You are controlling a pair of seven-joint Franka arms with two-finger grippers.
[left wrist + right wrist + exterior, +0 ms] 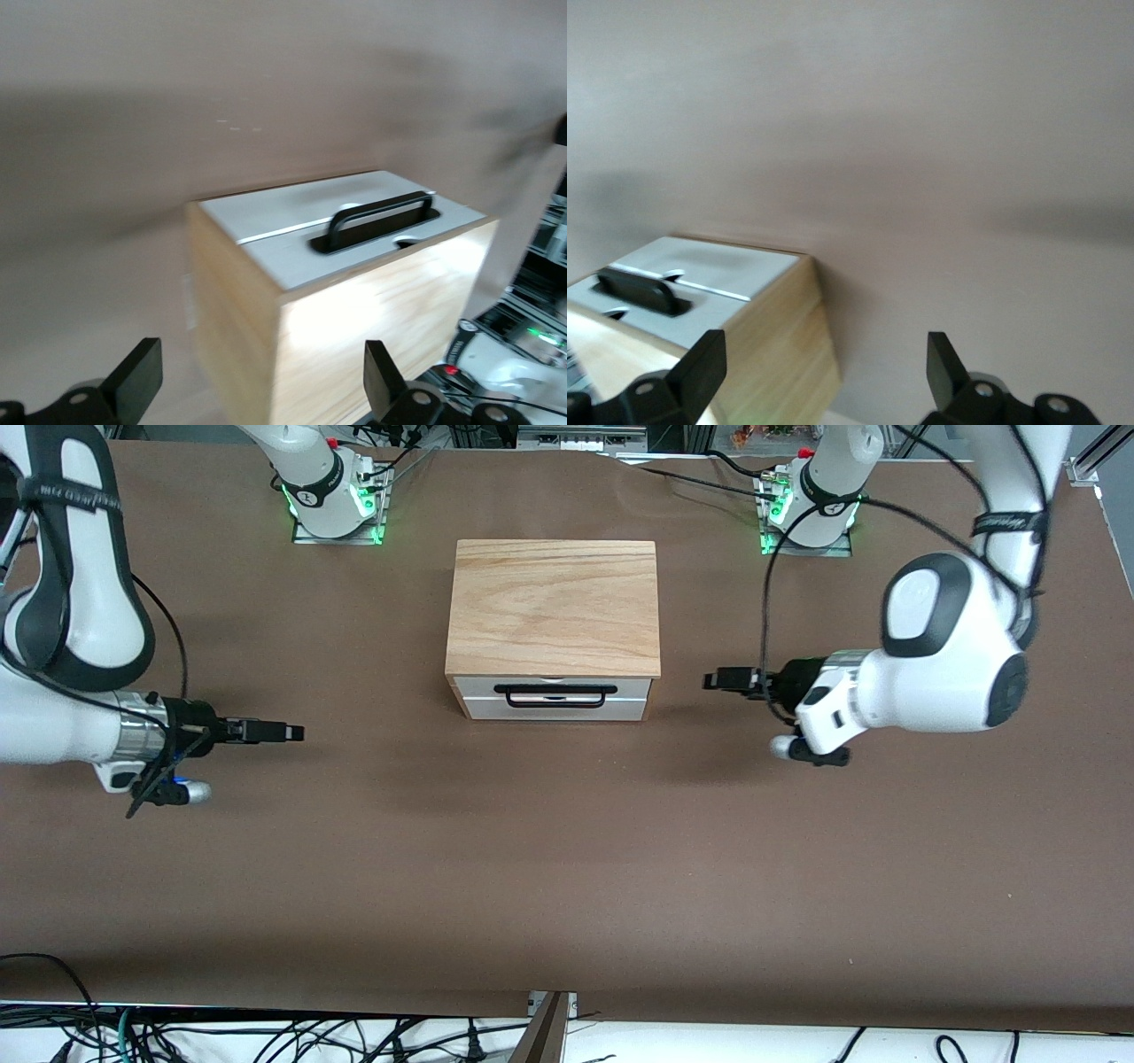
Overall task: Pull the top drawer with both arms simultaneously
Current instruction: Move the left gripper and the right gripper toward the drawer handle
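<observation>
Bare worktop (567, 868) fills lower frame, front of top drawer (554, 698). Only obstacle: wooden box (554, 607), centre frame. Open left hand (722, 680), open right hand (288, 732) flank it, apart.

A light wooden box (554, 607) with a grained top stands on the brown matte counter (567, 868), midway between its two ends. Loose black cables (266, 1036) lie along the counter's white edge nearest the front camera.

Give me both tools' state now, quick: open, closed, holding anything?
Left tool: open, empty, over the table beside the closed top drawer.
Right tool: open, empty, over the table toward the right arm's end.
</observation>
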